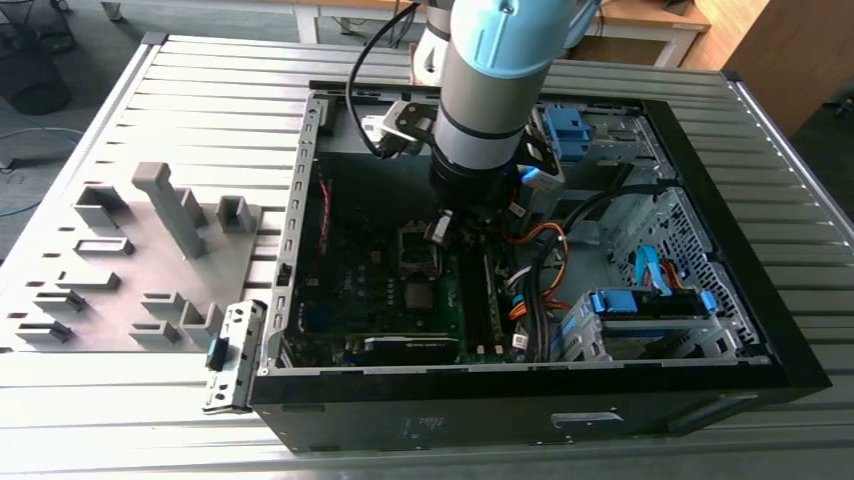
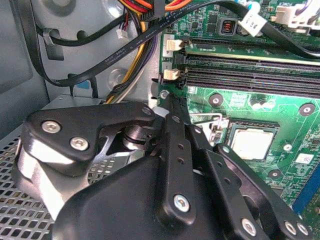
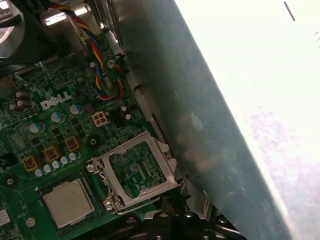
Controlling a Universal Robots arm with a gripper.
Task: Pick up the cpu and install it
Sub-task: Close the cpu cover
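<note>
While the arm [image 1: 487,90] reached down into an open computer case [image 1: 721,330] lying on a ribbed metal table [image 1: 200,90], its gripper [image 1: 441,228] hung low over the green motherboard [image 1: 400,300], near the board's edge. The jaws were closed; in the second wrist view the gripper [image 2: 172,107] showed as black linkage arms converging to a narrow tip close above the board, with nothing visibly held between them.

The cpu [image 2: 251,143] sat flat in its socket in the second wrist view, silver-grey top facing up, just beside the gripper's tip and apart from it. In the first wrist view the cpu [image 3: 68,200] lay in the socket with the metal load plate [image 3: 134,172] swung up and open next to it, a lever running along the frame's edge.

Black memory slots [image 2: 250,70] ran across the board beyond the socket in the second wrist view, and a bundle of coloured wires [image 3: 102,75] curled over the board in the first wrist view. Blue drive brackets [image 1: 647,305] stood in the case toward the exterior view's right. Grey fixture blocks [image 1: 160,215] stood on a plate on the table at the exterior view's left, well apart from the case.
</note>
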